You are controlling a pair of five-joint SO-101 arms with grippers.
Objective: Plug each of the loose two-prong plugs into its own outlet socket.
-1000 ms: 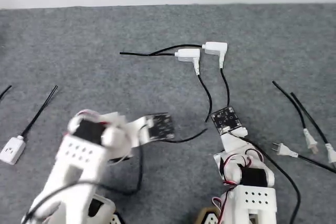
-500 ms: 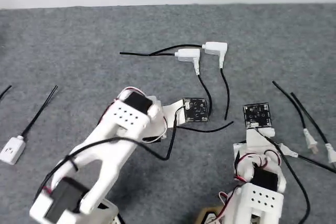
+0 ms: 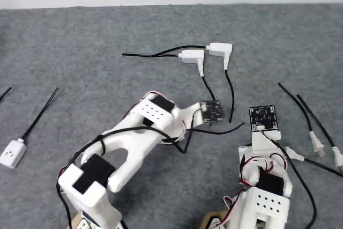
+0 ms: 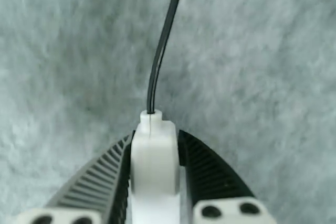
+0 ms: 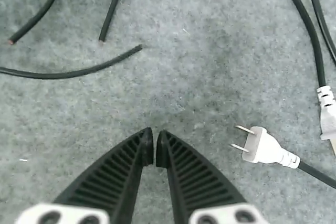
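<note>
Held: white cord-end piece (image 4: pixel 153 156) clamped between left fingers (image 4: pixel 113 166), cord (image 4: pixel 163 51) running straight away; loose plug (image 5: pixel 264 149) flat on worktop (image 5: pixel 210 51) just beside closed, empty right fingers (image 5: pixel 134 153), prongs toward them, right arm nearer.

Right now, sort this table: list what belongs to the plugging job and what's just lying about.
Job: white two-prong plug on black cord; second white plug; third white plug; white outlet socket; white cord-end block gripped in left hand.
Lying about: two white angled cord ends, apparently already plugged; grey felt table cover.
</note>
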